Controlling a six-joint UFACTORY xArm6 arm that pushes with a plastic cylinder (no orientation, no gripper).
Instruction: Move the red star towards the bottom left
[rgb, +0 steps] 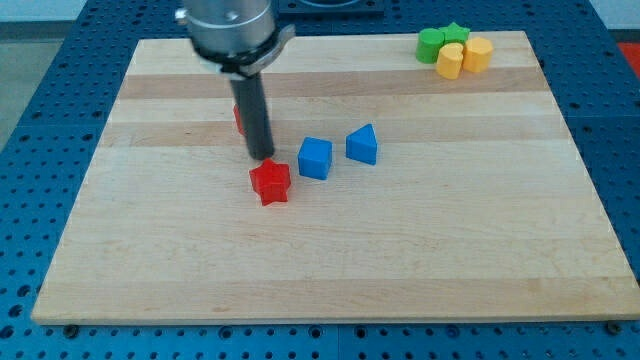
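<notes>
The red star (270, 183) lies near the middle of the wooden board (330, 260). My tip (261, 157) stands just above the star toward the view's top, very close to its upper edge; contact cannot be told. Another red block (239, 118) is mostly hidden behind the rod.
A blue cube (315, 158) lies right of the star and a blue triangular block (363, 144) further right. At the view's top right are a green round block (431, 45), a green star (456, 34) and two yellow blocks (451, 61) (477, 54) clustered together.
</notes>
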